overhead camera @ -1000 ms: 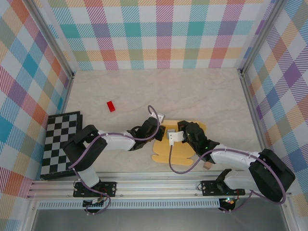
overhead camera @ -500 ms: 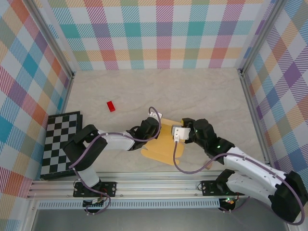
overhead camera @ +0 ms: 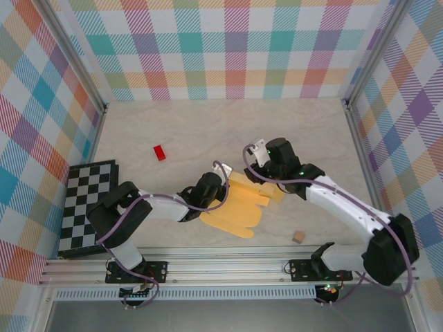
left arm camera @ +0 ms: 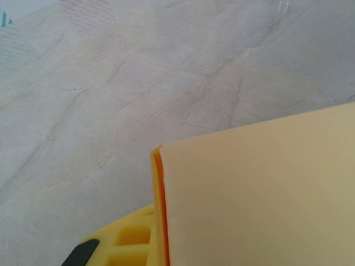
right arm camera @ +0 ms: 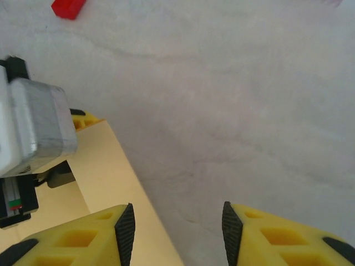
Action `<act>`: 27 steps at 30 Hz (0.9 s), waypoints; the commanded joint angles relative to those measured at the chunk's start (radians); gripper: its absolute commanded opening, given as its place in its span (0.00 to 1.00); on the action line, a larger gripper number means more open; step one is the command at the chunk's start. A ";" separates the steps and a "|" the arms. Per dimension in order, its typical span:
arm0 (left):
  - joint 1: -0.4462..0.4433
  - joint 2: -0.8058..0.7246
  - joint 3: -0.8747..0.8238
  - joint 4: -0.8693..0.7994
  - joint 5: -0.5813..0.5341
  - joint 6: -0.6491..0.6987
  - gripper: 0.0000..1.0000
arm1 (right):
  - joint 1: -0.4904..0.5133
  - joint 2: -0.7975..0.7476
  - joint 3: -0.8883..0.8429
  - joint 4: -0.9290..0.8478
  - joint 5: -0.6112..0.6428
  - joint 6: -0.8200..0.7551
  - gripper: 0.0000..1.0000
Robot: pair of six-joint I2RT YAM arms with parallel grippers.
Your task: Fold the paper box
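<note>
The paper box [overhead camera: 239,206] is a yellow-orange cardboard sheet lying partly folded near the middle of the table. My left gripper [overhead camera: 216,192] is shut on its left edge. In the left wrist view the pale box panel [left arm camera: 260,194] covers the lower right, pinched against a yellow finger [left arm camera: 125,244]. My right gripper [overhead camera: 255,166] hovers just behind the box's far right corner, open and holding nothing. In the right wrist view its black pads [right arm camera: 125,230] stand well apart over bare table, with the box's edge [right arm camera: 105,166] passing under the left finger.
A small red block [overhead camera: 160,152] lies to the far left of the box, and shows as the red block [right arm camera: 67,6] in the right wrist view. A tiny tan cube [overhead camera: 298,237] sits near the front right. A checkerboard [overhead camera: 86,204] lies flat by the left wall. The left arm's grey camera housing [right arm camera: 39,127] sits close beside my right gripper.
My right gripper has opened, let go of the box and pulled back toward the far side. The box has shifted and flattened while the left gripper kept its hold.
</note>
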 commanded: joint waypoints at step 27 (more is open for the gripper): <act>0.016 0.039 0.035 -0.195 0.178 -0.011 0.30 | -0.095 0.248 -0.038 -0.012 -0.226 0.106 0.50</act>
